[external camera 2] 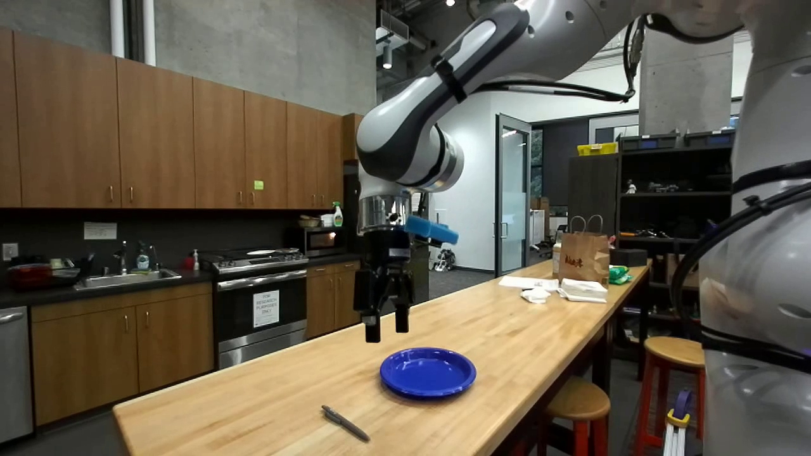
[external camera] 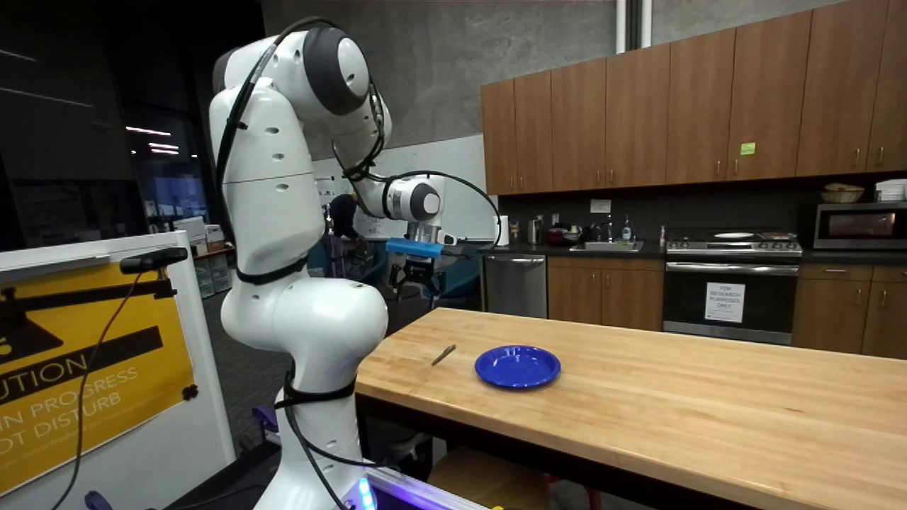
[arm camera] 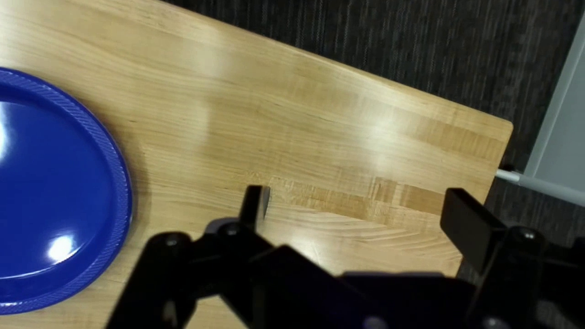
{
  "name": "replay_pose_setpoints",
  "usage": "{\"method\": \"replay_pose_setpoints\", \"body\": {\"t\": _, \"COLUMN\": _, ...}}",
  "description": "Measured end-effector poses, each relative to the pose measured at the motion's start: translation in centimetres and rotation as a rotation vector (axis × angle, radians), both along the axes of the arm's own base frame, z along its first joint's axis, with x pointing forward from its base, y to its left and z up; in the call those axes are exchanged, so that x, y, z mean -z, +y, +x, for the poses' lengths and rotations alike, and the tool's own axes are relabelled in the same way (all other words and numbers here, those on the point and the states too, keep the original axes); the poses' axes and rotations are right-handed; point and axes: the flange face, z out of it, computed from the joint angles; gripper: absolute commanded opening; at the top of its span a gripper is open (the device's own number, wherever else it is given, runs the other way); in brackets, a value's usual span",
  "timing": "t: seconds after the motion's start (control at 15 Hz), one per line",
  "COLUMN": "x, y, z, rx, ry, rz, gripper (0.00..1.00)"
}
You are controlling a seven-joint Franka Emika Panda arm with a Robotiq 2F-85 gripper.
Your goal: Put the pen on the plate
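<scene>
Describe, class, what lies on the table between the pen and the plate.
Only bare wooden tabletop lies between the pen and the plate, as both exterior views show.

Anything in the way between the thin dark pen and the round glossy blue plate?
Nothing visible: in both exterior views, only light wooden tabletop lies between the pen and the plate.

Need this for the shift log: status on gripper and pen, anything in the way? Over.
Gripper open, holding nothing. Pen on table, beside plate, not touching. No obstruction seen over the pen.
</scene>
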Motion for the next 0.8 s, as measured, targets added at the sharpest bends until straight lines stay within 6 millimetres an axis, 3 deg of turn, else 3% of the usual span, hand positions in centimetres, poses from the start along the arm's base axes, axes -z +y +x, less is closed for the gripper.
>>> {"method": "replay_pose_setpoints", "body": {"t": 0.4, "x": 2.3, "y": 0.2, "z": 0.6, "rx": 0.025, "ry": -0.016, "rz": 0.000, "gripper": 1.00}}
{"method": "replay_pose_setpoints", "body": {"t": 0.8, "x": 3.6, "y": 1.9, "z": 0.6, "rx": 0.041, "ry": -0.010, "rz": -0.011, "gripper": 1.00}}
